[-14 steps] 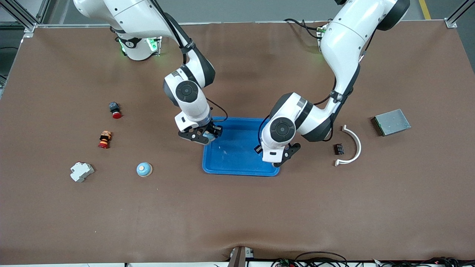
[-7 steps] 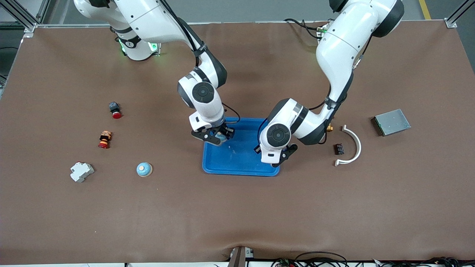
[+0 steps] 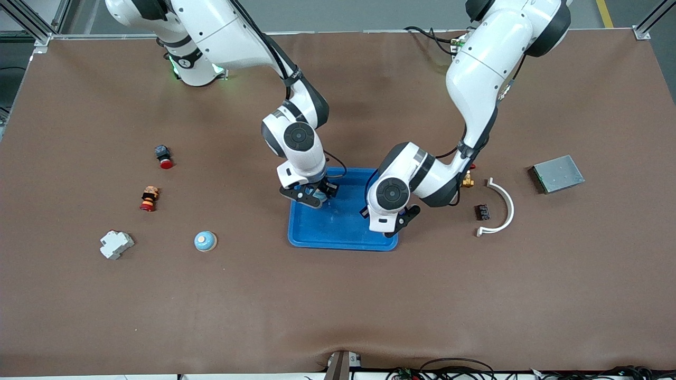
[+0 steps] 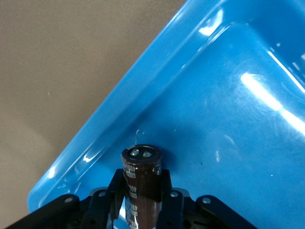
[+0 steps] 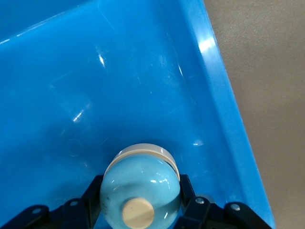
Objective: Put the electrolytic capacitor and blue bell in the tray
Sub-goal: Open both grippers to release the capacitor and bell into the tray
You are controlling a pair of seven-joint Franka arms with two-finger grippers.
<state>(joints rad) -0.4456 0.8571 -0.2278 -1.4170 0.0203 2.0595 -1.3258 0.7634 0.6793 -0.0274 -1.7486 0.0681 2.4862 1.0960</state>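
1. Blue tray (image 3: 338,232) sits mid-table and you have both parts hanging over it, neither set down yet.
2. Your left gripper (image 4: 140,191) is clenched on the brown capacitor (image 4: 141,174), just above the tray floor near a corner.
3. Your right gripper (image 5: 140,202) clasps the pale blue bell (image 5: 140,186) over the tray, close to its rim.
4. What's left, I'd judge: lower and let go of both.
5. A second blue bell (image 3: 205,241) lies outside the tray, toward the right arm's end.
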